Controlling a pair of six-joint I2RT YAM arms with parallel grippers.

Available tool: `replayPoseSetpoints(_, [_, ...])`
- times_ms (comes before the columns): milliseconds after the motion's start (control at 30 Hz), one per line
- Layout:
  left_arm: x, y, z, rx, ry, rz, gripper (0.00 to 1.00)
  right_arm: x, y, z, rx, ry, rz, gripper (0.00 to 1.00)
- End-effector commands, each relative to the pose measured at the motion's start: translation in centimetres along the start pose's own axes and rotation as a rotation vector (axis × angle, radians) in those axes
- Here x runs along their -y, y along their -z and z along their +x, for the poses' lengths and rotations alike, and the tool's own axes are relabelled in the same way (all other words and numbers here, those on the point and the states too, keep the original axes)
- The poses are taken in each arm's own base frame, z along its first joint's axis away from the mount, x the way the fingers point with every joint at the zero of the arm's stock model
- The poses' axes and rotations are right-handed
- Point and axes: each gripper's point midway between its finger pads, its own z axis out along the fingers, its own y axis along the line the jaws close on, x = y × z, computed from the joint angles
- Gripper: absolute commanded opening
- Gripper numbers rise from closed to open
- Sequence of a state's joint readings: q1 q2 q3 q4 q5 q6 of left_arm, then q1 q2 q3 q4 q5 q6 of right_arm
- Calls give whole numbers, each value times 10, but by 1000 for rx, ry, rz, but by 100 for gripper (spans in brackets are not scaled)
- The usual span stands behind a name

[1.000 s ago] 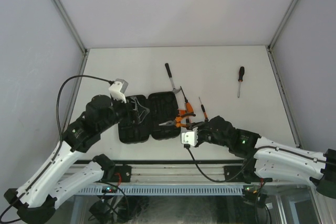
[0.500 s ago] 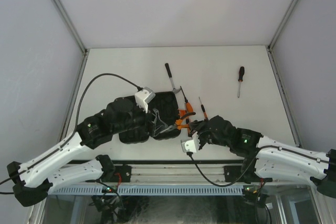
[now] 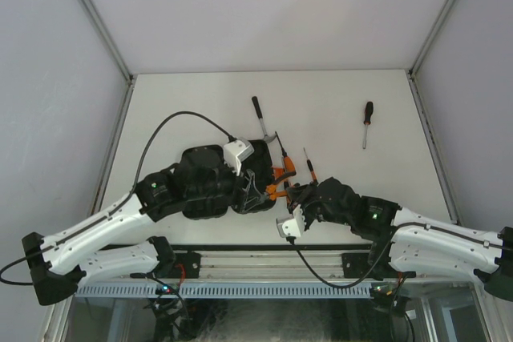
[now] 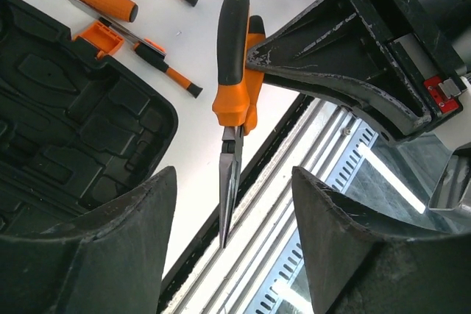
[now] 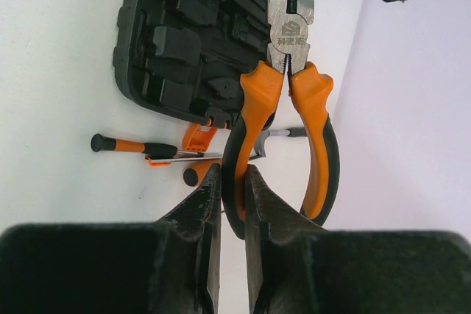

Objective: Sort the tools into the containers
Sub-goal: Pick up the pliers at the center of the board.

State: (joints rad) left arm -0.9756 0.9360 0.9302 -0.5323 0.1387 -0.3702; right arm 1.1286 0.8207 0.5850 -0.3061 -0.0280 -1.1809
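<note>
hammer lies beyond the black case, screwdriver well apart.

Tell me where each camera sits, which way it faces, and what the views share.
Top external: fixed above and behind the arms, looking down at the table; both arms show.
Left wrist: rides the left wrist, looking past the open left fingers at the pliers gripped by the right fingers.
Right wrist: looks along the right fingers, shut on a pliers handle, toward the tool case.
Shared: both wrist views show the pliers and tool case.
</note>
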Motion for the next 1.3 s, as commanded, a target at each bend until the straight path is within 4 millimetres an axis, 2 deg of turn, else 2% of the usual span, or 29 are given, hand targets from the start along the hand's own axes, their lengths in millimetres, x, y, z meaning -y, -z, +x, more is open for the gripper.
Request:
replayPoseSetpoints(0, [11,-3,-4,14,-38,61,66,53,16,-26,78,37,164,0])
replayPoseSetpoints(333, [10,-15,13,-53,-46,74,54,56,19,-26,72,46,178,0])
replayPoseSetpoints(500, [9,-18,15,-62,-48,75,49,56,20,-27,75,47,180,0])
replayPoseSetpoints(767, [10,-23,19,-79,-44,85,32,55,20,-25,66,51,176,0])
replayPoseSetpoints(967, [10,-23,21,-84,-44,92,25,57,21,-26,73,46,184,0])
replayPoseSetpoints(1067, [11,-24,22,-88,-45,95,16,57,22,-27,74,45,186,0])
replayPoseSetpoints(1167, [10,-24,21,-85,-47,91,1,56,22,-27,76,43,183,0])
replayPoseSetpoints(1267, [7,-23,20,-75,-50,75,0,56,22,-28,83,35,181,7])
